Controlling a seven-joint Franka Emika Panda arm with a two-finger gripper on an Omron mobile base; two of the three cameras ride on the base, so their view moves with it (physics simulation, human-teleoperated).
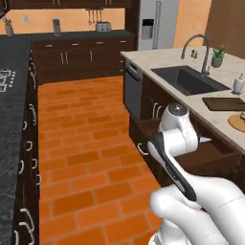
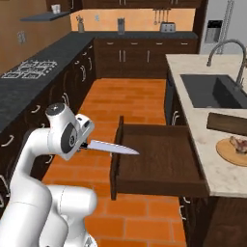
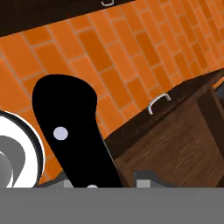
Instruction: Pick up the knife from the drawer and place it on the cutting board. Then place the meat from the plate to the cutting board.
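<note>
The gripper (image 2: 83,143) is squeezed tight on the knife (image 2: 113,147) by its black handle. The shiny pale blade sticks out sideways, up in the air just over the front edge of the drawer (image 2: 159,159). The drawer is pulled open, a dark brown wooden box. Past the drawer, on the counter, the red meat (image 2: 238,144) sits on the round tan plate (image 2: 230,153), next to the flat dark cutting board (image 2: 226,123).
</note>
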